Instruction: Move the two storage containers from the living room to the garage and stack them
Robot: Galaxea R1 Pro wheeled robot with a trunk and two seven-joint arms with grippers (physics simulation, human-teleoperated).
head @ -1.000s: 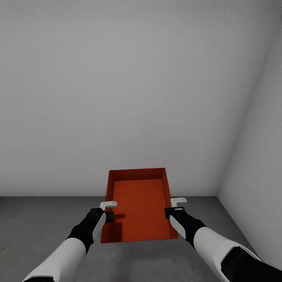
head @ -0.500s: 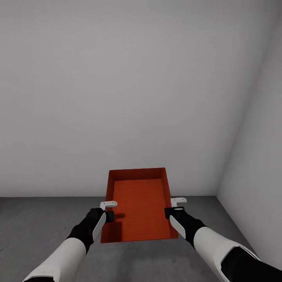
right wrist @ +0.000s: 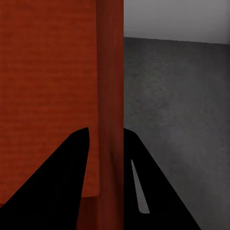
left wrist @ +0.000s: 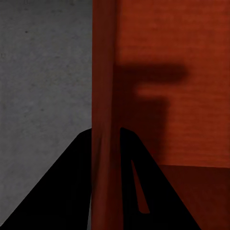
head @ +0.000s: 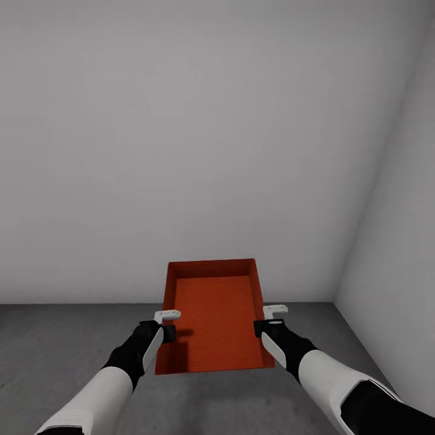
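I hold one red-orange open-topped storage container out in front of me, above the grey concrete floor of the garage. My left gripper is shut on its left wall, one finger on each side of the wall. On the opposite wall my right gripper is shut in the same way. The container is level and holds nothing. Both wrist views show dark fingers straddling the thin red wall.
A plain white wall stands straight ahead, and a second white wall meets it in a corner at the right. Bare concrete floor lies below and to both sides of the container.
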